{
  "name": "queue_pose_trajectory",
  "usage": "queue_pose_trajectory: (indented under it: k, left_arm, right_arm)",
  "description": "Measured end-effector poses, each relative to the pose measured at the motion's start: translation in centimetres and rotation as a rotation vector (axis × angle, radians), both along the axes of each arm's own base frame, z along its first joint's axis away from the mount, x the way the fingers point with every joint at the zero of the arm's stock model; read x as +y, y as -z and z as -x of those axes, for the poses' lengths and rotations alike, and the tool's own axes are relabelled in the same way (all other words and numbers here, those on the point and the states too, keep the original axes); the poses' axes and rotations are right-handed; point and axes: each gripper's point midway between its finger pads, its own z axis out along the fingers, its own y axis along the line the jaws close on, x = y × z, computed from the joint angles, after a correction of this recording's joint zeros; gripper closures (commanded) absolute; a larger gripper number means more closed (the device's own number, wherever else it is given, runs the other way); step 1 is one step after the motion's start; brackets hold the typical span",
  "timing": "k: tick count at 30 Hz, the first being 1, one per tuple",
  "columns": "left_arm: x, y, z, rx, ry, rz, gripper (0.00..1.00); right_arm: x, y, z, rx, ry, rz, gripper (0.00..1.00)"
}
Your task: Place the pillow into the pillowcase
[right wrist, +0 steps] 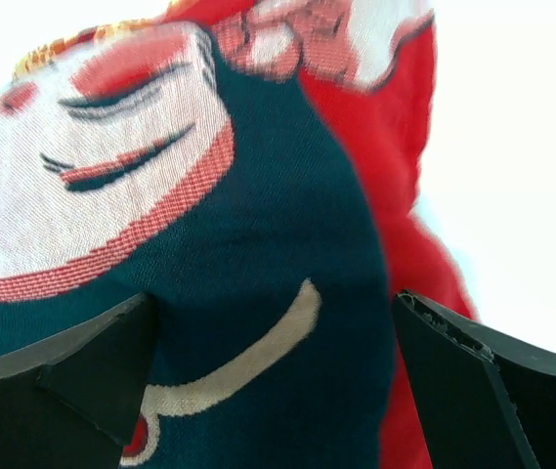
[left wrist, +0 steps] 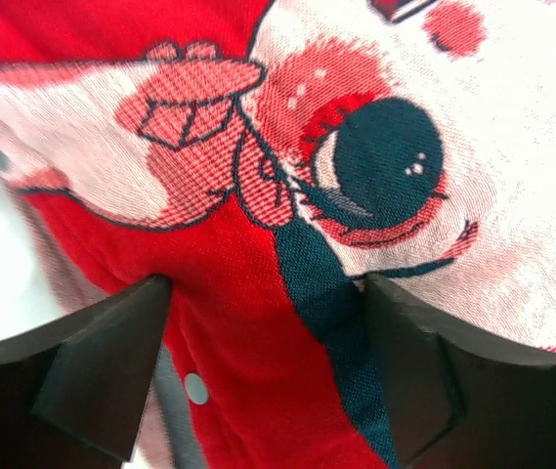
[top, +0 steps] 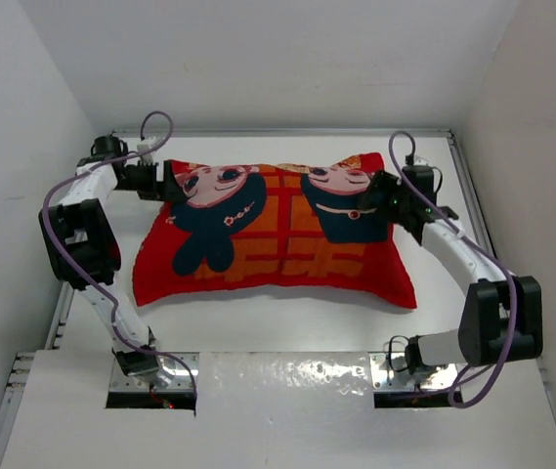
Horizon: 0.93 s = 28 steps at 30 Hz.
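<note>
Looking from above, the pillowcase lies plump mid-frame, so I judge the pillow is inside it, unseen. My left gripper sits at its upper-left corner and my right gripper at its upper-right corner, probably to square it. Left wrist view: jaws wide, red fabric bulging between. Right wrist view: wide too, straddling blue print.

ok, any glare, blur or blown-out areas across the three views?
Top external: sharp and evenly lit, with glare only on the shiny strip low in frame. Left wrist: the pillowcase weave is crisp, and the background at left is blown white. Right wrist: the print is soft and blurred, and the background at top and right is overexposed.
</note>
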Motion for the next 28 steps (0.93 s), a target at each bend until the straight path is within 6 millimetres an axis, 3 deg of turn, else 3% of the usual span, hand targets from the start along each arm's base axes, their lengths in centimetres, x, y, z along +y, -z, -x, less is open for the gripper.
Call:
queue_pose_trajectory:
  k: [3,5,6,9,11,13,15,17,22,25,28]
  left_arm:
    - [0.6,-1.0,-0.8,-0.038,-0.001,-0.016,0.15]
    - [1.8,-2.0,-1.3,-0.054,-0.030,-0.020,0.14]
    - [2.8,-2.8,-1.6,-0.064,-0.056,-0.022,0.07]
    - [7.8,-6.5,-2.7,-0.104,-0.178,-0.070,0.00]
    - [13.5,-10.9,-3.6,-0.204,-0.293,-0.180,0.00]
    - [18.4,-13.6,-2.9,-0.249,-0.402,-0.315,0.00]
    - [21.1,-14.5,-1.0,-0.232,-0.476,-0.430,0.00]
    - [21.4,-14.0,1.1,-0.195,-0.499,-0.503,0.00]
    - [18.2,-9.8,5.6,-0.074,-0.459,-0.519,0.00]
    - [17.1,-7.6,7.0,-0.021,-0.442,-0.496,0.00]
    - [16.8,-6.7,7.2,0.001,-0.450,-0.475,0.00]
  right_arm:
    - [-1.6,-2.5,-1.2,0.004,-0.005,0.056,0.01]
    - [-3.9,-5.0,-1.8,0.000,0.031,0.091,0.01]
    - [-5.3,-6.3,-2.0,-0.004,0.058,0.097,0.01]
    - [-12.0,-9.3,-1.5,0.004,0.213,0.115,0.01]
    - [-15.7,-9.8,-0.1,0.041,0.311,0.147,0.01]
    - [-17.0,-9.4,1.6,0.097,0.351,0.180,0.01]
    - [-16.9,-8.9,2.9,0.130,0.353,0.203,0.01]
    - [-16.6,-8.4,4.5,0.139,0.374,0.215,0.01]
    - [-16.6,-7.6,7.9,0.108,0.458,0.236,0.01]
    - [-16.6,-7.8,8.6,0.076,0.477,0.238,0.01]
    - [-16.6,-7.9,8.6,0.027,0.487,0.236,0.01]
